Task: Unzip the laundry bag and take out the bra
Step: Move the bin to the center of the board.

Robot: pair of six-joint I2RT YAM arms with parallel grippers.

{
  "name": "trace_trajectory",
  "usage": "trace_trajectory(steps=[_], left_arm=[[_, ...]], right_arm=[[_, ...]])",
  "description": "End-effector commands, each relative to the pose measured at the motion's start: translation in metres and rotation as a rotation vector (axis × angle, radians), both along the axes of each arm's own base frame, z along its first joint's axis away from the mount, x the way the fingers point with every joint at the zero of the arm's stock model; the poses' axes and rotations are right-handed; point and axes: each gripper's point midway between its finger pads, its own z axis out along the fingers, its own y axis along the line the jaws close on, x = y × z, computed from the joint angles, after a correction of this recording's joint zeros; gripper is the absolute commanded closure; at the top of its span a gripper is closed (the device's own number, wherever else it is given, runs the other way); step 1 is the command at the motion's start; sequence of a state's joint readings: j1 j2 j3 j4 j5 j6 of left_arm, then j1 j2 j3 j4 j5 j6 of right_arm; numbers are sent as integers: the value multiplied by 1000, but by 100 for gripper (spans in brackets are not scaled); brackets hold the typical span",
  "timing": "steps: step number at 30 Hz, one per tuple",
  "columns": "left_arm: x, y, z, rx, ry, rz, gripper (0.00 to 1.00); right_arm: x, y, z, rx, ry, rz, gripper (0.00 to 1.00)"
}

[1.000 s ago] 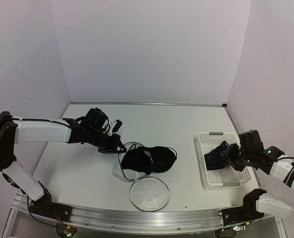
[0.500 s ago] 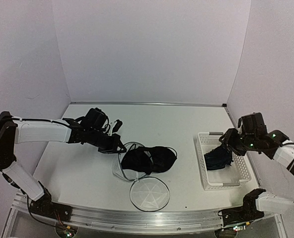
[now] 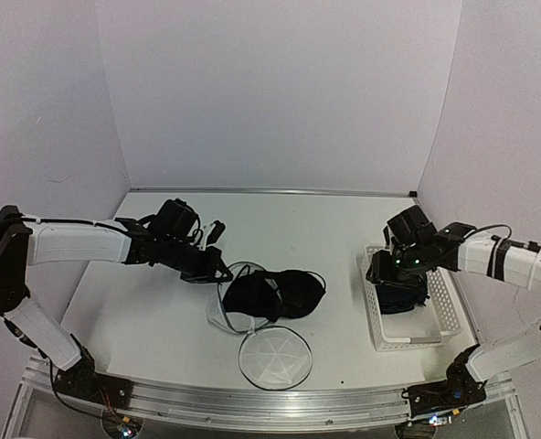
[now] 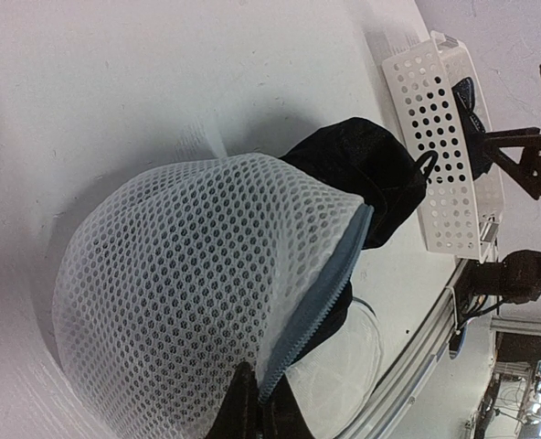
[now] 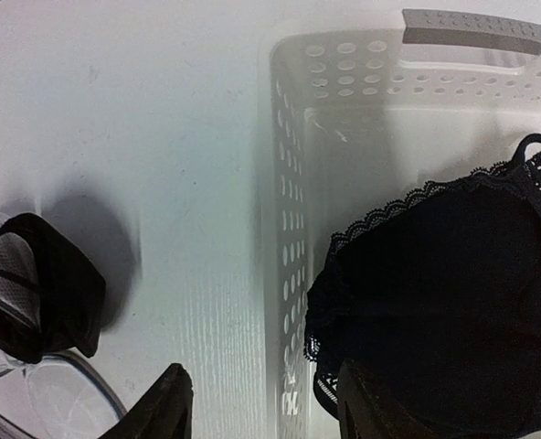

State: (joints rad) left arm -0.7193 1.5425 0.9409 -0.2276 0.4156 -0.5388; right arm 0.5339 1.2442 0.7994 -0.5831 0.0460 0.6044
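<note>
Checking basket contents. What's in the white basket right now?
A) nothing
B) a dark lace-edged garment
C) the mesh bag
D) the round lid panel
B: the right wrist view shows a dark lace-edged garment lying inside the white basket.

- The small white laundry bag is open honeycomb mesh cloth, translucent, matt and coarse-looking.
- Its grey-blue zipper tape is a tighter, denser woven cloth.
- The dark navy-black bra is soft, smooth, matt fabric.
- The round lid panel is thin see-through mesh inside a wire rim.
- The white rectangular perforated basket is smooth hard plastic with a slight gloss; its grey handle strip looks matt.
- The black garment in the basket is matt cloth edged with fine lace.
- The white table is smooth with a dull satin finish and faint streaks.
- The rail along the table's near edge is bare silvery metal.
</note>
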Motion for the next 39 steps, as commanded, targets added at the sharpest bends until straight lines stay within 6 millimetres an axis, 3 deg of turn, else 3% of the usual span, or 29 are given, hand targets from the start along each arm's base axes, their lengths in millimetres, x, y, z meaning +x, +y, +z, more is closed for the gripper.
trace_trajectory(steps=[1,13,19,24,32,39], left_arm=[[5,-4,24,-39,-67,-7,100],[5,-3,27,-41,-77,-4,100],[4,-1,27,-37,-80,-1,100],[4,0,27,-34,-81,2,100],[4,1,29,-33,-90,4,100],[2,2,24,-26,-75,5,100]], right_arm=[[20,5,5,-88,-66,13,46],[33,21,-13,-187,-48,55,71],[38,23,-18,-218,-43,65,79],[44,29,-19,-233,-46,84,100],[67,54,-5,-241,-107,163,100],[86,99,-1,-197,-168,336,100]])
